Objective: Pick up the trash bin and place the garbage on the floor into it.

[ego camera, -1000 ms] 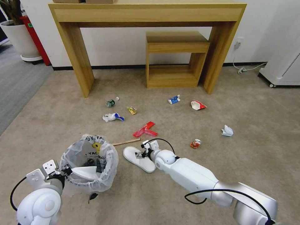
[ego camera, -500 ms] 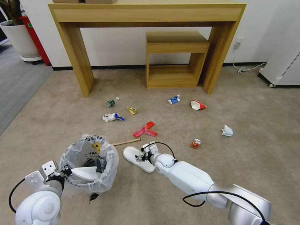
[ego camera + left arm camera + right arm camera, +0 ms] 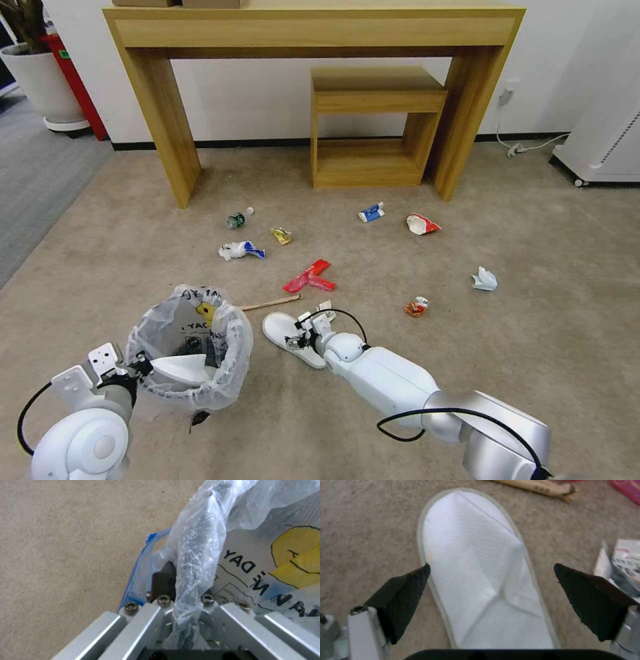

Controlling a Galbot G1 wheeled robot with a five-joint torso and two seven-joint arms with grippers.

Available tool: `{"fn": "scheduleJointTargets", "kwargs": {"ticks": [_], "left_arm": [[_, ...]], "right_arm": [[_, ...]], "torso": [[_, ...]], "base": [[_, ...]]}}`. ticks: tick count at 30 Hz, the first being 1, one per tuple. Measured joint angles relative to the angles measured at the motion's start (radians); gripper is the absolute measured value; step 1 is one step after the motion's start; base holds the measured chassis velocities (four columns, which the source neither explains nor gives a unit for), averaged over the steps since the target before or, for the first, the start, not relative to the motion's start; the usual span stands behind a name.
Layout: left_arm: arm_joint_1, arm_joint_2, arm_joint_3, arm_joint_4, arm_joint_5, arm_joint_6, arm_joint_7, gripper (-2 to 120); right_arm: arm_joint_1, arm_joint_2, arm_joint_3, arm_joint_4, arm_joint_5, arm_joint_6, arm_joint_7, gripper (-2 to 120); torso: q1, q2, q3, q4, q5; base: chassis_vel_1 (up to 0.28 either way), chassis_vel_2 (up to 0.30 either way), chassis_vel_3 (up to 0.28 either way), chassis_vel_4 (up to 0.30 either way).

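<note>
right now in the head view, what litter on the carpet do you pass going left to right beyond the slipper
crumpled white-blue wrapper → yellow wrapper → red paper → blue-white tube → red-white wrapper → white paper wad

Bright, even indoor light – soft shadows, bowed wide-angle edges, blurry wrist close-ups

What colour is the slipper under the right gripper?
White, with a pale off-white edge; the slipper shows best in the right wrist view, between the open right gripper fingers.
</note>
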Motion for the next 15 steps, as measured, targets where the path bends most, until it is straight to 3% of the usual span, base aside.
{"fn": "scheduleJointTargets", "kwargs": {"ticks": [12, 15], "left_arm": [[0.018, -0.004, 0.0, -0.017, 0.013, -0.016, 0.019, 0], [0.02, -0.005, 0.0, -0.021, 0.013, -0.018, 0.02, 0]], "right_arm": [[0.023, 0.076, 0.003, -0.116, -0.045, 0.038, -0.023, 93], [0.031, 0.098, 0.006, -0.15, -0.058, 0.05, -0.03, 81]], "torso": [[0.0, 0.0, 0.0, 0.0, 0.0], [0.0, 0.0, 0.0, 0.0, 0.0]], "base": [[0.0, 0.0, 0.0, 0.0], [0.0, 0.0, 0.0, 0.0]]}}
